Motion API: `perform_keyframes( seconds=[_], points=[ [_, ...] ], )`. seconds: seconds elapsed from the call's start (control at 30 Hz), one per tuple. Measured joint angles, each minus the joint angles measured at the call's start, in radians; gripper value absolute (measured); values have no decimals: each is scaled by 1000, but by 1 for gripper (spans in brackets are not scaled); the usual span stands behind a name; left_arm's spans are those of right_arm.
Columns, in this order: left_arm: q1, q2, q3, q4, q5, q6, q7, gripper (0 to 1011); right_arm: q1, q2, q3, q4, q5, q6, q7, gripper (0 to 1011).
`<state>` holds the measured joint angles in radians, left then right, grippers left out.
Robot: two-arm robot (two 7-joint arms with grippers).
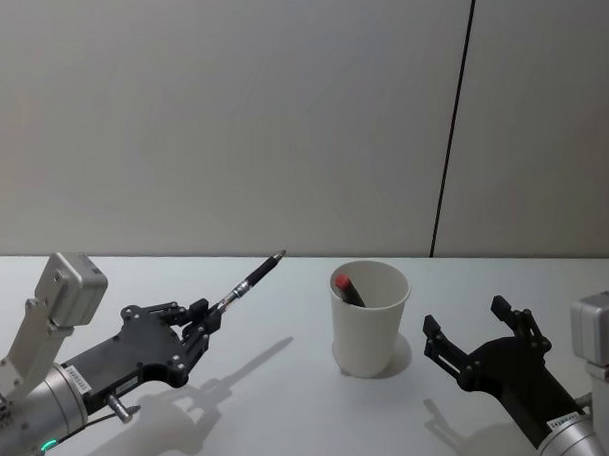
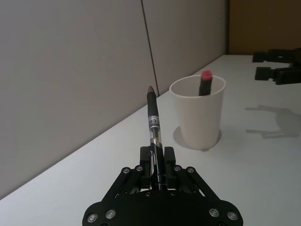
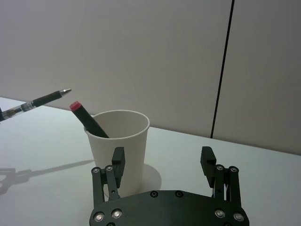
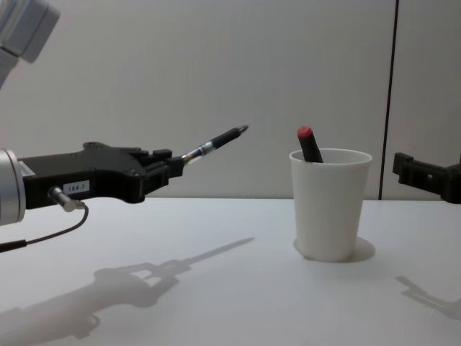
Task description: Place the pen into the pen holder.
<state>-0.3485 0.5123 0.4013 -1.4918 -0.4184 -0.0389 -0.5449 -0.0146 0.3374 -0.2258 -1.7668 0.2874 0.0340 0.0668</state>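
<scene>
A black pen (image 1: pixel 248 282) with a clear barrel is clamped in my left gripper (image 1: pixel 200 322), held above the table and left of the pen holder, its tip slanting up toward it. The pen holder (image 1: pixel 370 321) is a white paper cup standing upright mid-table. In the left wrist view the pen (image 2: pixel 154 126) sticks straight out from the shut fingers toward the cup (image 2: pixel 200 117). My right gripper (image 1: pixel 468 317) hovers just right of the cup, open and empty; the right wrist view shows its fingers (image 3: pixel 117 157) spread, with the cup (image 3: pixel 120 141) beyond them.
A dark marker with a red cap (image 1: pixel 347 288) leans inside the cup. The white table (image 1: pixel 291 419) runs back to a grey wall with a dark vertical seam (image 1: pixel 451 133).
</scene>
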Motion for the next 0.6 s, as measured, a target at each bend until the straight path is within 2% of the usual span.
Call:
perform_keyframes(
  seconds=[0.13, 0.6],
  points=[
    [-2, 2, 6, -6, 0, -19, -22, 189, 0, 0, 0, 0, 0, 0, 0, 1001],
    [-15, 1, 37, -31, -15, -135, -124, 189, 0, 0, 0, 0, 0, 0, 0, 1001]
  ],
)
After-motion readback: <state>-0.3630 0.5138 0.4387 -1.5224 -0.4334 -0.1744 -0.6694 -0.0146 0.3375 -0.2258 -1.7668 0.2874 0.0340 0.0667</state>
